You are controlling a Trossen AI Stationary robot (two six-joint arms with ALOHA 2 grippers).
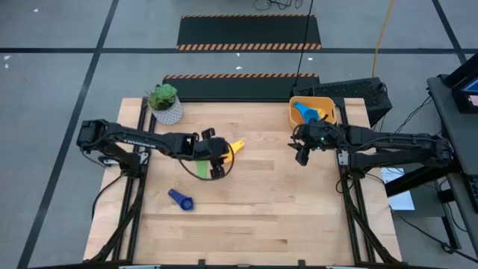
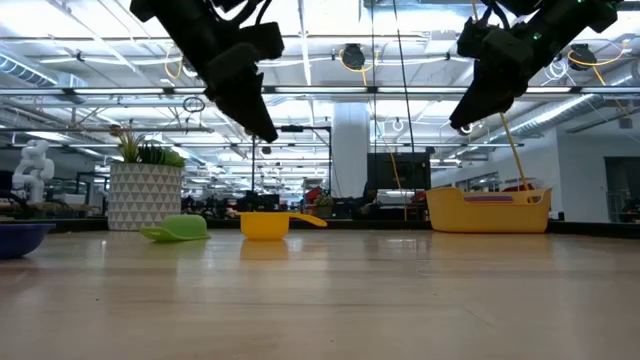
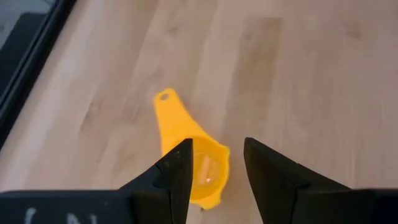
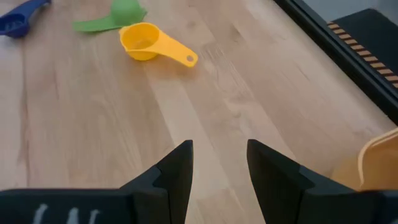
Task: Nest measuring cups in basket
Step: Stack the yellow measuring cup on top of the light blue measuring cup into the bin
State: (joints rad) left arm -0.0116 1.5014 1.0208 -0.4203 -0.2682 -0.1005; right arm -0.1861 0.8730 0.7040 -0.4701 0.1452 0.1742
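The yellow cup [image 1: 235,146] sits upright on the table, its handle pointing toward the right edge. My left gripper [image 1: 217,155] hovers open above it; in the left wrist view the cup's bowl [image 3: 200,167] shows between the spread fingers. The low view shows this gripper [image 2: 262,128] well above the cup [image 2: 268,224]. The green cup [image 1: 202,167] lies beside it and the dark blue cup [image 1: 181,199] lies nearer the near edge. The basket [image 1: 328,101] stands at the far right with a blue cup and something yellow inside. My right gripper [image 1: 302,155] hangs open in the air near the basket.
A white pot with a green plant [image 1: 166,103] stands at the far left corner, behind my left arm. Bare wood lies between the two grippers and along the near edge. In the right wrist view the basket's corner [image 4: 379,163] is close beside my right gripper [image 4: 219,163].
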